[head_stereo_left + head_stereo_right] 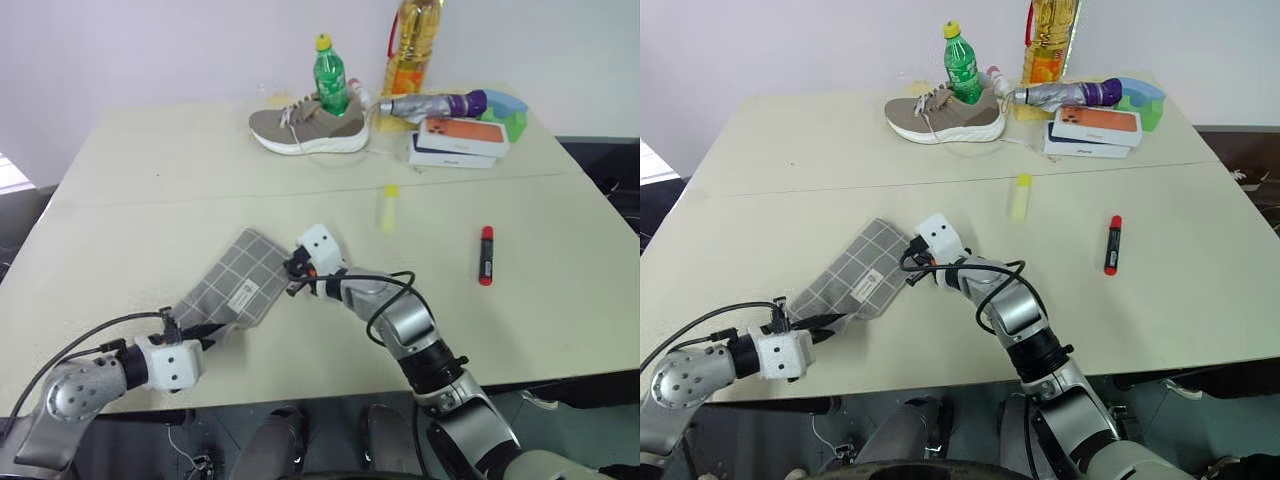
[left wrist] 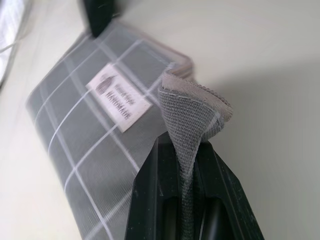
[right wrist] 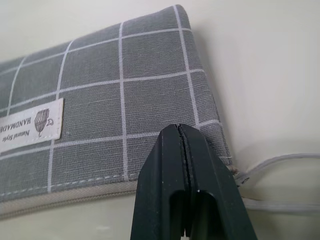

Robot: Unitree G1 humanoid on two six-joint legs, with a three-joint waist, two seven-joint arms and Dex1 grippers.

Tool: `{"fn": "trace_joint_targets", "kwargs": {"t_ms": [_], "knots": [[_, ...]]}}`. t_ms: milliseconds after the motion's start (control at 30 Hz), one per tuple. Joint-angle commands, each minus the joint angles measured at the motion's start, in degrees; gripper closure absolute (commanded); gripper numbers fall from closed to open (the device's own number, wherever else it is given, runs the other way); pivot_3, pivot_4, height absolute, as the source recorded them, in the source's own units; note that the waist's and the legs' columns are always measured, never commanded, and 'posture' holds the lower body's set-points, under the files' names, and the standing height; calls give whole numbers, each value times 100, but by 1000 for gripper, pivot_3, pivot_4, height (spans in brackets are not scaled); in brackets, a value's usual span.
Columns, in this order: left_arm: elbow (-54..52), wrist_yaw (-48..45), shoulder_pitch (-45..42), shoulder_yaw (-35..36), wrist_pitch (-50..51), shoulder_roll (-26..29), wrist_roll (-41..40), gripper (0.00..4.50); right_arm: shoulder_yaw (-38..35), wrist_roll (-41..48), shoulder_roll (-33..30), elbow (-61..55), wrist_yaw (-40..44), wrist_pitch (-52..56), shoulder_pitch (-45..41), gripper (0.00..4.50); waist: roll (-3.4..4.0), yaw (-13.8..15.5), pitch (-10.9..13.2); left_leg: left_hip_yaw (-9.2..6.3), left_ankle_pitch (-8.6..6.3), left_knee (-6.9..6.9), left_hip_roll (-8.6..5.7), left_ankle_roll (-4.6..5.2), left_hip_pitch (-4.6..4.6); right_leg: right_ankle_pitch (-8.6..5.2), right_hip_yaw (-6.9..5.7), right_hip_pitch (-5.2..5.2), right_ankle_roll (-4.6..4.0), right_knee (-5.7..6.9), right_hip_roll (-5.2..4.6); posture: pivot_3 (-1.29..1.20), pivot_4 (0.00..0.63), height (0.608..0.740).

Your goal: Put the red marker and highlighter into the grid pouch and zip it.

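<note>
The grid pouch (image 1: 235,285) lies flat on the table, label up, in front of me. My left gripper (image 2: 182,142) is shut on the pouch's near corner, with a fold of grey fabric pinched between its fingers. My right gripper (image 3: 179,127) is shut with its tips over the pouch's opposite end, by the zipper edge and the cord (image 3: 270,162); whether it pinches anything is hidden. The highlighter (image 1: 388,207) lies beyond the pouch to the right. Further right lies the red marker (image 1: 486,256), apart from both grippers.
At the back of the table (image 1: 150,170) sit a beige shoe (image 1: 310,128), a green bottle (image 1: 331,78), a bottle of oil (image 1: 412,45), a stack of phone boxes (image 1: 458,140) and a grey-purple object (image 1: 430,103). The table's front edge runs just below my left gripper.
</note>
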Motion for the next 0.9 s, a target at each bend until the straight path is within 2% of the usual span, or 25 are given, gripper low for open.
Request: {"fn": "trace_joint_targets", "kwargs": {"t_ms": [33, 167, 267, 367, 433, 467, 767, 867, 900], "knots": [[-119, 271, -180, 204, 321, -143, -400, 4446, -343, 61, -233, -651, 74, -146, 96, 4500, 0, 0, 0, 0, 0, 1, 0, 0, -1, 0, 0, 0, 0, 0, 0, 0, 150, 740], [-259, 130, -299, -3, 397, -212, -769, 4446, -693, 185, -826, -1369, 416, -430, 381, 4500, -1, -28, 1, 0, -1, -3, 0, 2, -10, -1, 0, -10, 1, -2, -2, 0, 150, 740], [-112, -28, -680, -369, 224, -292, -834, 4500, -1141, 473, -1506, -1926, 857, -302, 677, 3665, -3, -16, 1, 0, -2, -8, 0, 3, -16, -2, 0, -11, 2, -5, -3, 0, 150, 740], [84, -270, -1165, -775, 92, -396, -928, 4500, -1132, 195, -2229, -2151, 1063, -372, 849, 2122, -8, 24, 2, 1, -2, 0, -3, 4, -17, -1, -1, -3, 2, -9, -6, 0, 150, 740], [154, -473, -1444, -996, 100, -496, -1128, 4500, -1061, 217, -2528, -2264, 1233, -227, 952, 1037, -8, 5, 2, 2, -2, 4, -2, 4, -17, -1, 0, 5, 3, -9, -7, 0, 150, 740], [198, -567, -1582, -1106, 94, -540, -1200, 4500, -1053, 257, -2593, -2308, 1262, -147, 996, 643, -10, -19, 3, 4, -2, 3, -2, 4, -18, -1, 0, 9, 3, -8, -7, 0, 150, 740], [547, -952, -2188, -1452, -144, -661, -1335, 4500, -1417, 662, -1829, -2381, 561, 838, 971, 643, -11, -17, 3, 3, -1, -6, 2, 3, -19, -1, 8, 1, 2, -7, -5, 0, 150, 740], [570, -935, -2205, -1453, -185, -678, -1321, 4500, -1466, 685, -1752, -2443, 452, 1050, 980, 1502, -11, -1, 3, 3, -1, -2, -1, 4, -19, -1, 8, 3, 2, -7, -6, 0, 150, 740], [580, -915, -2203, -1448, -204, -684, -1303, 4500, -1442, 686, -1769, -2481, 443, 1078, 986, 2011, -11, -1, 3, 3, -1, -2, -2, 4, -19, -1, 8, 4, 2, -7, -7, 0, 150, 740]]}}
